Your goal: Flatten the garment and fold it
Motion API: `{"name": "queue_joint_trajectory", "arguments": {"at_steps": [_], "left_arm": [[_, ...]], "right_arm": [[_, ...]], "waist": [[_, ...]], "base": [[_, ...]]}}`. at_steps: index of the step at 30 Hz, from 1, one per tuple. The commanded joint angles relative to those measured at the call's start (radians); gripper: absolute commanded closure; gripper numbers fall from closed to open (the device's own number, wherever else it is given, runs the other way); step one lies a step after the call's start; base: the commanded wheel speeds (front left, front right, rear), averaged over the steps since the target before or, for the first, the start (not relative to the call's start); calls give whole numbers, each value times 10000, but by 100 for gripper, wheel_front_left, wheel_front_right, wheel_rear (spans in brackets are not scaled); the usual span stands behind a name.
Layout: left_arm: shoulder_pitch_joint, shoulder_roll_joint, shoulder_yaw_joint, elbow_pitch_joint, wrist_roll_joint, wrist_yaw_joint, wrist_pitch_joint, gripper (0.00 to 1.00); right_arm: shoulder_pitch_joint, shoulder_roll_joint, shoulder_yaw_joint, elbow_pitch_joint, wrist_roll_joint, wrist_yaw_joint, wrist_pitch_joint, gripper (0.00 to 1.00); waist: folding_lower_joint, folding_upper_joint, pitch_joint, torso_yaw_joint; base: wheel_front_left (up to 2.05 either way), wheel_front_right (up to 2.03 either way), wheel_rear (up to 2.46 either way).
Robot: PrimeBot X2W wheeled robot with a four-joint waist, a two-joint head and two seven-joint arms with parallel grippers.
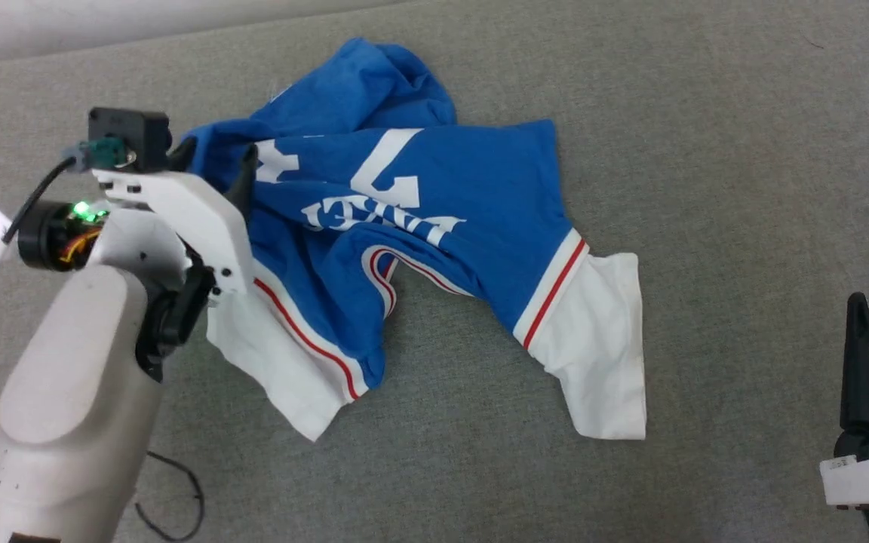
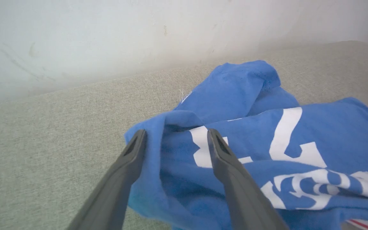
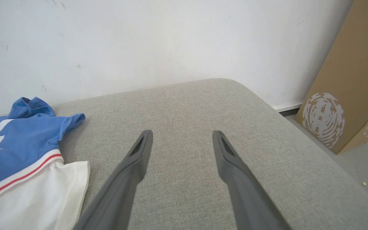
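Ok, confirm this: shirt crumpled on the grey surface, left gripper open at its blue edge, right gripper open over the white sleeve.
One thing is wrong: the right wrist view shows the right gripper open over bare grey surface, beside the white sleeve, not over it. The shirt does lie crumpled, with the left gripper open at its blue edge.

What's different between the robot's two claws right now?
The left claw reaches over the blue shirt, with a raised fold between its fingers. The right claw points over bare grey cushion beside the shirt, touching none of it. In the head view the left claw sits far forward, the right claw at the lower right corner. Both are open.
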Motion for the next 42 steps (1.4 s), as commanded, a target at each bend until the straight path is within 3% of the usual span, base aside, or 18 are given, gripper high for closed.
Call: {"name": "queue_joint_trajectory", "arguments": {"at_steps": [1, 9, 13, 18, 21, 25, 33, 42], "left_arm": [[80, -70, 171, -179, -147, 58, -210, 0], [573, -445, 953, -2211, -386, 400, -2082, 0], [1786, -457, 991, -3382, 69, 939, -2847, 0], [3978, -628, 948, -4463, 616, 2028, -3398, 0], [5094, -961, 589, -4725, 210, 2253, -2846, 0], [5530, -876, -104, -4608, -113, 2016, -1647, 0], [4942, -754, -758, -3742, -569, 1818, 508, 0], [4252, -833, -949, -2850, -825, 1715, 1394, 0]], "right_arm": [[-114, 26, 13, 3, -39, -9, 3, 0], [31, 26, 23, -47, -201, -9, 187, 0], [275, 26, 22, -50, -184, -9, 265, 0], [552, 26, -46, -119, -170, -9, 345, 0], [653, 26, -119, -202, -176, -9, 404, 0], [614, 26, -42, -288, -239, -9, 511, 0], [387, 26, 123, -349, -251, -9, 585, 0], [239, 26, 56, -274, -230, -9, 535, 0]], "waist": [[-1, -2, -107, 142], [-1, -2, -936, 692], [-1, -2, -1379, 954], [-1, -2, -1649, 1241], [-1, -2, -1643, 1442], [-1, -2, -1512, 1600], [-1, -2, -1167, 1556], [-1, -2, -693, 1104]], "base": [[0, 0, 0], [0, 0, 0], [0, 0, 0], [0, 0, 0], [0, 0, 0], [0, 0, 0], [0, 0, 0], [0, 0, 0]]}}
